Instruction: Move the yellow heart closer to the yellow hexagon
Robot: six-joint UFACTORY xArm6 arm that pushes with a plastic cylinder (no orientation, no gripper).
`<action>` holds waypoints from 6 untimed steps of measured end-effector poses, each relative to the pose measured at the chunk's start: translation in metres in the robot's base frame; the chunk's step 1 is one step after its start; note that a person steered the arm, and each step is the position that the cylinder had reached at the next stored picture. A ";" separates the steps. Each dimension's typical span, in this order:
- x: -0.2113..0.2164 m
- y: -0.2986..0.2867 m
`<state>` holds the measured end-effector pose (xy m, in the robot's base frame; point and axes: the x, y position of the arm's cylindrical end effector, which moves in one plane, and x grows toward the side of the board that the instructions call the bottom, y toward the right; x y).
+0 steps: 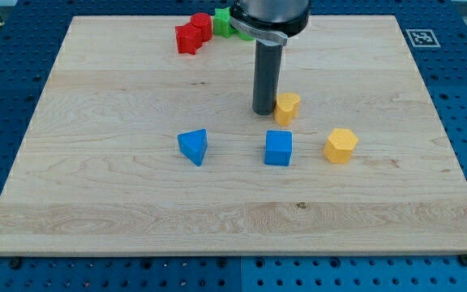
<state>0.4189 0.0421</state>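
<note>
While rod stands upright near counter centre, my tip touches left side of yellow heart. No jaws on this arm, rod only. Yellow hexagon sits near heart, toward view's lower right, apart from it. Blue cube just below tip; blue triangular block further left. Red blocks and green block clustered at wooden counter top edge, partly behind arm.

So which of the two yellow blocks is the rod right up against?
The yellow heart, just right of my tip in the view and apparently touching it. The yellow hexagon sits apart, further right and lower.
</note>
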 end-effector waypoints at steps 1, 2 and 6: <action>0.001 0.014; 0.001 0.035; 0.007 0.110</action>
